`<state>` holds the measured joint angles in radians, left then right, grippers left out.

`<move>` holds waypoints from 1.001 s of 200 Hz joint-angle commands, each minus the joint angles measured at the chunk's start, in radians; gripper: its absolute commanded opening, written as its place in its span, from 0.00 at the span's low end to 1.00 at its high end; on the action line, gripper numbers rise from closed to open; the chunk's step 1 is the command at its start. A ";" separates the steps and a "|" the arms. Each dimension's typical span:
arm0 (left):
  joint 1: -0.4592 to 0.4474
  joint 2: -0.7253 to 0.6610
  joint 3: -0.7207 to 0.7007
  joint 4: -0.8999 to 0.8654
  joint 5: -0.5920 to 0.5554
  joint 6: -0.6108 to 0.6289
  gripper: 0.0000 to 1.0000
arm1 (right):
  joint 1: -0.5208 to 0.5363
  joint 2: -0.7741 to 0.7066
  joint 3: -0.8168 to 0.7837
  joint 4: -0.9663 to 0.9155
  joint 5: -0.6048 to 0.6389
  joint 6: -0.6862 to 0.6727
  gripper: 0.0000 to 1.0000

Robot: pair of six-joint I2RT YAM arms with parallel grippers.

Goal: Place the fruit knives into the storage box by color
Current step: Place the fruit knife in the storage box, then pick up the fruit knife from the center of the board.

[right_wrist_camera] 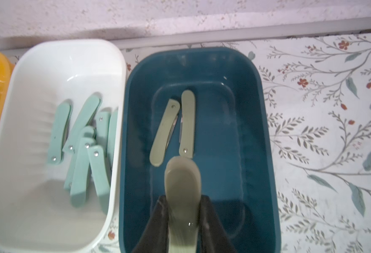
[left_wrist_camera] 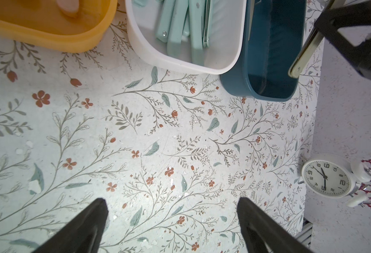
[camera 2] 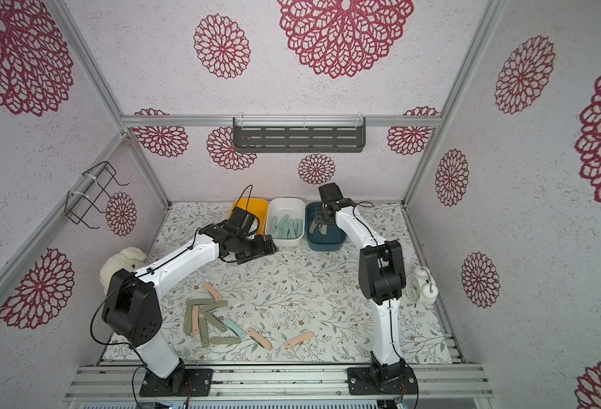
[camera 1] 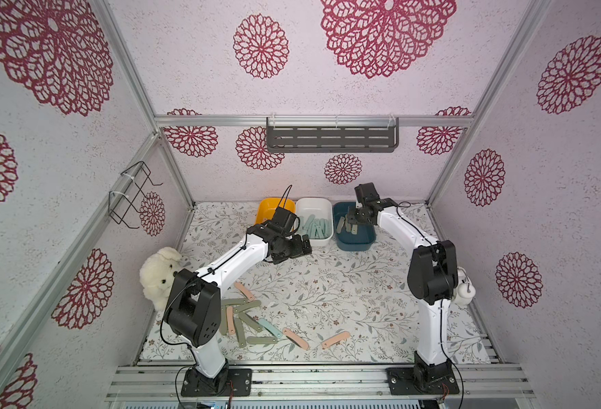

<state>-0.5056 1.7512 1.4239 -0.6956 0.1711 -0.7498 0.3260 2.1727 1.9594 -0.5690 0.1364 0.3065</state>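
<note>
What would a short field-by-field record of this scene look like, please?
left gripper: open, empty, above the table beside the boxes
right gripper: shut on held knife, olive, over blue box
blue box contents: two olive knives lying flat
white box: mint knives
yellow box: pink item, mostly out of view
loose knives: pink, olive and one mint, on the table near the left arm's base
</note>
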 commanded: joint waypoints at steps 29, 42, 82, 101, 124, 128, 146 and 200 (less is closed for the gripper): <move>0.005 -0.023 -0.044 -0.032 -0.027 -0.017 0.97 | -0.016 0.157 0.180 -0.051 -0.016 -0.033 0.23; 0.005 -0.031 -0.060 -0.042 -0.029 -0.014 0.97 | -0.015 0.201 0.223 -0.060 -0.031 -0.033 0.23; 0.004 -0.070 -0.095 -0.085 -0.036 -0.011 0.97 | -0.015 0.293 0.356 -0.129 -0.037 -0.050 0.28; 0.001 -0.083 -0.101 -0.114 -0.045 -0.006 0.97 | -0.015 0.288 0.386 -0.155 -0.034 -0.055 0.35; -0.010 -0.108 -0.119 -0.141 -0.051 -0.010 0.97 | 0.001 0.238 0.390 -0.193 -0.015 -0.072 0.45; -0.013 -0.113 -0.123 -0.143 -0.052 -0.013 0.97 | 0.006 0.223 0.381 -0.198 -0.010 -0.073 0.47; -0.029 -0.140 -0.148 -0.166 -0.060 -0.027 0.97 | 0.026 0.123 0.258 -0.156 -0.002 -0.079 0.51; -0.166 -0.243 -0.225 -0.276 -0.092 -0.115 0.97 | 0.079 -0.329 -0.391 0.086 -0.040 -0.045 0.66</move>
<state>-0.5976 1.5642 1.2228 -0.8856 0.0956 -0.8055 0.3763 2.0384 1.7592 -0.5880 0.1009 0.2462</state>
